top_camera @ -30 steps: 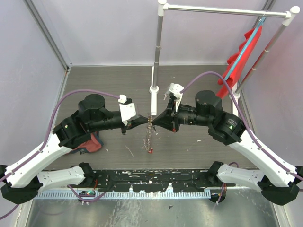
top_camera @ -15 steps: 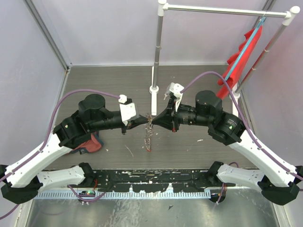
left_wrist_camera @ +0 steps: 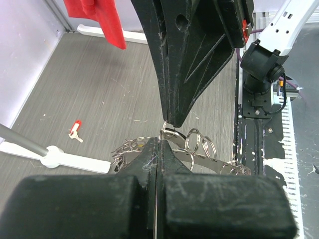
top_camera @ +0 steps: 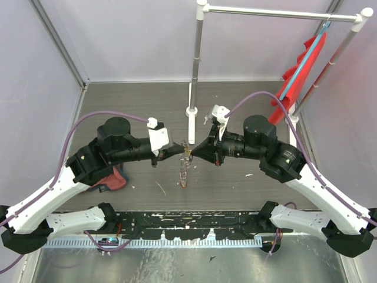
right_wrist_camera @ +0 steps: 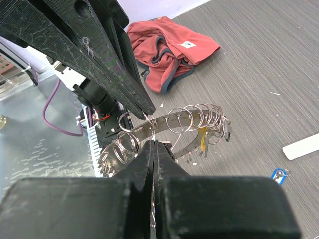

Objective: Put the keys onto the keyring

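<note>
Looking down from the top external view, I see the left gripper (top_camera: 179, 151) and the right gripper (top_camera: 194, 152) meeting tip to tip above the middle of the worktop (top_camera: 235, 106). The keyring (top_camera: 184, 172) hangs off that meeting point, drooping toward the arm bases. It is too small here for me to count any keys on it.

From the left wrist, the left gripper (left_wrist_camera: 157, 149) has its jaws pressed together on the keyring (left_wrist_camera: 197, 143), which spreads out just beyond the tips as a metal band strung with small loops. The right gripper (left_wrist_camera: 172, 122) comes down from above, also closed, nipping one small loop at the very tip. A red key (left_wrist_camera: 76, 130) lies loose on the worktop, well apart from both grippers.

From the right wrist, the right gripper (right_wrist_camera: 153, 147) is clamped on the near edge of the keyring (right_wrist_camera: 192, 119), with the left gripper (right_wrist_camera: 148, 113) touching the same spot from the other side. A yellow key (right_wrist_camera: 203, 142) dangles from the band, so I judge at least one is on. A blue key (right_wrist_camera: 279, 174) sits on the worktop, far to the side, so the red and blue ones are left to thread.
</note>
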`<state>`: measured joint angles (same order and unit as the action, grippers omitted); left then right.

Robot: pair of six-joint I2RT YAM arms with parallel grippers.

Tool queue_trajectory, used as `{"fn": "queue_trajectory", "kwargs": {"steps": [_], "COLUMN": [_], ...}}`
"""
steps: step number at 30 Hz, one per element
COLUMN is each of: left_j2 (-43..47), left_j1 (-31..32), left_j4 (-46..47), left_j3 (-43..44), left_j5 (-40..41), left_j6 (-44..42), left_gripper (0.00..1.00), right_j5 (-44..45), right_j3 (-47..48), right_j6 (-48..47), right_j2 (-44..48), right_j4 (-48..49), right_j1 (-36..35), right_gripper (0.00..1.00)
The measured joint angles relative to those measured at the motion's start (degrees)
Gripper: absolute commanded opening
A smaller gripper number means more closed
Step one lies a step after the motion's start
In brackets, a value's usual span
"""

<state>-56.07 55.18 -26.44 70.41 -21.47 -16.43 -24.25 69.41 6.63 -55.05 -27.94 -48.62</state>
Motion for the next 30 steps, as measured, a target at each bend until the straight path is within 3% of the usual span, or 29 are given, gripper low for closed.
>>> {"fn": "queue_trajectory", "kwargs": {"steps": [30], "left_j2": [1.88], "left_j1": [0.28], "left_j4": [3.5], "left_j3": [-2.21], "left_j5": [1.09], "left_j6": [1.77], "left_gripper": [0.0], "right_j5": [-1.27], "right_j3": [-0.63], "right_j6": [0.79], "right_j2": [1.16], "right_j4": [0.5], "right_j1": [0.0], "right_gripper": [0.01]}}
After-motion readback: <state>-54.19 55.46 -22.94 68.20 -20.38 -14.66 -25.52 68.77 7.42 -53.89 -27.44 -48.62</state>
